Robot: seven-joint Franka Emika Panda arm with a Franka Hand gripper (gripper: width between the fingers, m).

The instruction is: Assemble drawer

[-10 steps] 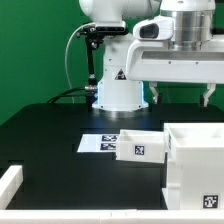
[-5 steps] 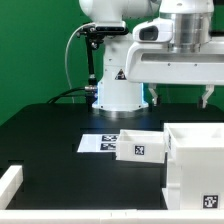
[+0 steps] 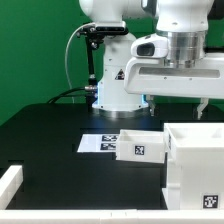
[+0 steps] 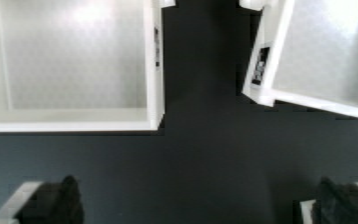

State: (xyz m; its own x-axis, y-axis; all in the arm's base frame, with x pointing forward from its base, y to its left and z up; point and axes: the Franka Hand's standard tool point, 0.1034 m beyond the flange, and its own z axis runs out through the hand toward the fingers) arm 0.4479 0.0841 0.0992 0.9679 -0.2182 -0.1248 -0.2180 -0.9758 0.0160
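Presently, stage: approach, as judged; no part is held and the drawer is not yet put together.
End effector [image 3: 178, 104]: upper right of the exterior view, above the parts. The fingers [image 4: 51, 200] are spread wide with nothing between them, probably so they can straddle a wall of a part.
Casing [image 3: 196, 160]: lower right of the exterior view, standing on the desk [image 3: 50, 135], open face upward as far as can be seen. It appears set down as the fixed body that receives the trays.
Tray box [image 3: 139, 146]: just to the exterior view's left of the casing, with a clear gap of desk between them, tag toward the camera; not inserted.
Wrist view: two white parts lie beneath the fingers with a dark strip of desk between them; which is which cannot be told.
Marker board [image 3: 99, 143]: flat on the desk behind the tray box, partly hidden by it.
White bar [image 3: 10, 185]: lower left of the exterior view, well apart from the parts.
Next move, judged: descend onto a tray wall.
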